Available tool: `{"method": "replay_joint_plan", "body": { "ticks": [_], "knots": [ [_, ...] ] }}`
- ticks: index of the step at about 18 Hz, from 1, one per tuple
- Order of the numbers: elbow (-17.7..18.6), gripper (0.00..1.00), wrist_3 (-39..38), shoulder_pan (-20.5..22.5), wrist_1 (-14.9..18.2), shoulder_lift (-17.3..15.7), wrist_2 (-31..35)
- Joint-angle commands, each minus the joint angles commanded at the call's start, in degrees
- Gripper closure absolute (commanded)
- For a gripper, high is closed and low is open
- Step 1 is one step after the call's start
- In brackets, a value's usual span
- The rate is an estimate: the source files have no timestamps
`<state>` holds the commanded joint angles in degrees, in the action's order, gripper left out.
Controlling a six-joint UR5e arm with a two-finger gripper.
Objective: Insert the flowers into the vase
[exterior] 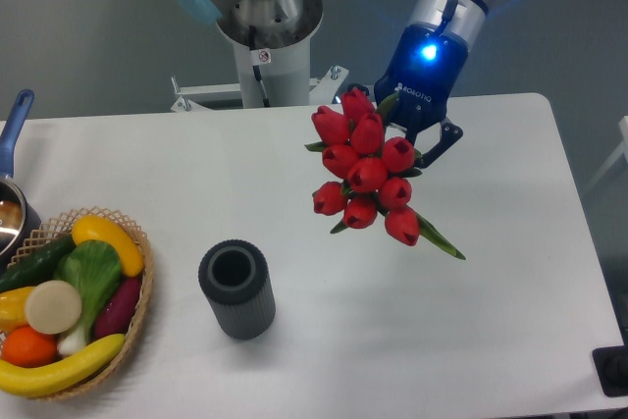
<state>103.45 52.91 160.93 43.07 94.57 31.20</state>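
Gripper (pixel 417 134) at upper right of frame is closed on the flowers (pixel 365 172) — buds hang center-right, above the table (pixel 491 272). Vase (pixel 236 288) stands upright lower center, well apart; fruit basket (pixel 145 287) at lower left.

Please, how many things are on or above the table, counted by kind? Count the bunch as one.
Flowers, held by the hand: 1
Vase: 1
Fruit basket: 1
Pot at the left edge: 1
Total: 4
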Motion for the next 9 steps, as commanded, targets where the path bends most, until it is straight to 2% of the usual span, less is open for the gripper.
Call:
{"method": "replay_joint_plan", "body": {
  "ticks": [9],
  "knots": [
    [-0.4,0.61,0.3,-0.1,0.0,0.3,0.0]
  ]
}}
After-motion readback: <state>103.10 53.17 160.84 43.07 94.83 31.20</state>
